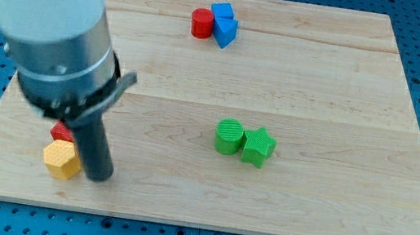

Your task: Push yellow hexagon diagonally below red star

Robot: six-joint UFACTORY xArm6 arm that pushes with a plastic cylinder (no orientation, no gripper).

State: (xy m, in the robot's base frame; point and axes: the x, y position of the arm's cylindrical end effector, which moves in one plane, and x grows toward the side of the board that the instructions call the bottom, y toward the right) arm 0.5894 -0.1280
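Observation:
The yellow hexagon [62,159] lies near the board's bottom left corner. A red block [62,132], mostly hidden by the arm so its shape cannot be made out, sits just above it and touches it. My tip [97,176] rests on the board right beside the yellow hexagon, on its right side. The arm's grey body covers the board's upper left part.
A red cylinder [201,23] and a blue block [223,23] stand together near the view's top centre. A green cylinder [229,136] and a green star [258,146] touch each other right of centre. The wooden board [342,111] has its bottom edge close below the hexagon.

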